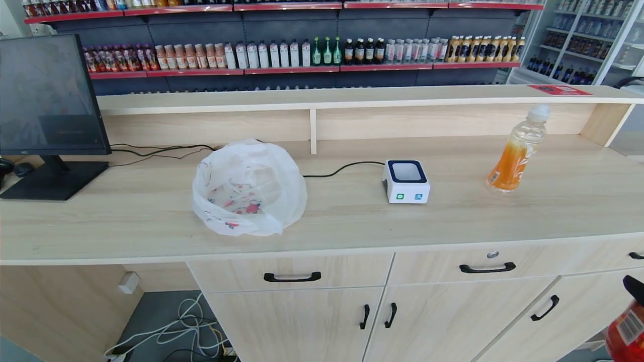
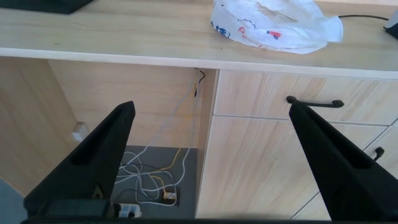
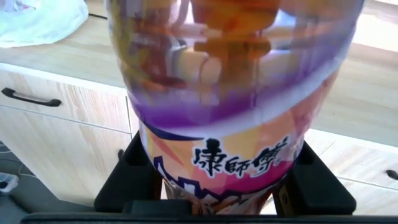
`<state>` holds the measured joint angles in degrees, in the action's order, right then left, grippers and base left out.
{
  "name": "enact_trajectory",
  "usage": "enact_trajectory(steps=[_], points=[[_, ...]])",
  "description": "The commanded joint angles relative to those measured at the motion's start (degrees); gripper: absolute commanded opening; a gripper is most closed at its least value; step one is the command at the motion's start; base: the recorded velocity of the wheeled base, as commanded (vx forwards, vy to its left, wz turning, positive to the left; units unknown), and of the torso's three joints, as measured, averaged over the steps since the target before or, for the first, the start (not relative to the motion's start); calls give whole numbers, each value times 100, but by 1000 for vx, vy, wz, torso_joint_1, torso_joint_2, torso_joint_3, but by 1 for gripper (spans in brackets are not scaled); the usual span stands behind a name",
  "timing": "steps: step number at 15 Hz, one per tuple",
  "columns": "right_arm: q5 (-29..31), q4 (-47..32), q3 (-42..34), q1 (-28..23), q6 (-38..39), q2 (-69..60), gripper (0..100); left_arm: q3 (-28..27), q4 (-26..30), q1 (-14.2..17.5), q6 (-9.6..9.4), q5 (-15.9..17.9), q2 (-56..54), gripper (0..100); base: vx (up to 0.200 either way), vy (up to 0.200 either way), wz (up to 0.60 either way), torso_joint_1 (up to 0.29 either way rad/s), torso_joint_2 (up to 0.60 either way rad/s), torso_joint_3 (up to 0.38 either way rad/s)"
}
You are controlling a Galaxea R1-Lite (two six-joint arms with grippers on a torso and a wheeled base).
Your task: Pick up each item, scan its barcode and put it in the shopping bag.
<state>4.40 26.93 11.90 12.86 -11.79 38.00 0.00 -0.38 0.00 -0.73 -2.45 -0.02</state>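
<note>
A white plastic shopping bag (image 1: 249, 188) sits open on the wooden counter, left of centre. To its right stands a small white barcode scanner (image 1: 406, 181). An orange drink bottle (image 1: 518, 151) stands upright at the counter's far right. My right gripper (image 1: 631, 306) is low, in front of the cabinets at the right, shut on a red labelled container (image 1: 624, 329) with a barcode; up close the container (image 3: 236, 93) has a purple band and sits between the fingers (image 3: 127, 174). My left gripper (image 2: 211, 168) hangs open below the counter edge, facing the cabinet, with the bag (image 2: 273, 25) above it.
A black monitor (image 1: 50, 100) stands at the counter's left end, with cables running behind the bag. A raised wooden ledge (image 1: 352, 95) backs the counter. Drawers and doors with black handles (image 1: 292, 277) lie below. Loose cables (image 2: 149, 177) cover the floor.
</note>
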Motion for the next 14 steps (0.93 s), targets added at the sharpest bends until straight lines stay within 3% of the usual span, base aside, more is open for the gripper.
enact_trajectory(steps=[1, 13, 14], points=[[-1, -47, -38, -73, 1, -152, 0, 0, 3, 0, 12, -1, 2, 100, 0, 200, 0, -2, -7, -7], [-9, -144, -118, -73, 27, -144, 0, 0, -6, 9, 73, -10, 2, 100, 0, 200, 0, 5, 3, 0], [-9, -144, -109, -73, 27, -152, 0, 0, -6, 9, 73, -10, 2, 100, 0, 0, 0, 0, 0, 0]])
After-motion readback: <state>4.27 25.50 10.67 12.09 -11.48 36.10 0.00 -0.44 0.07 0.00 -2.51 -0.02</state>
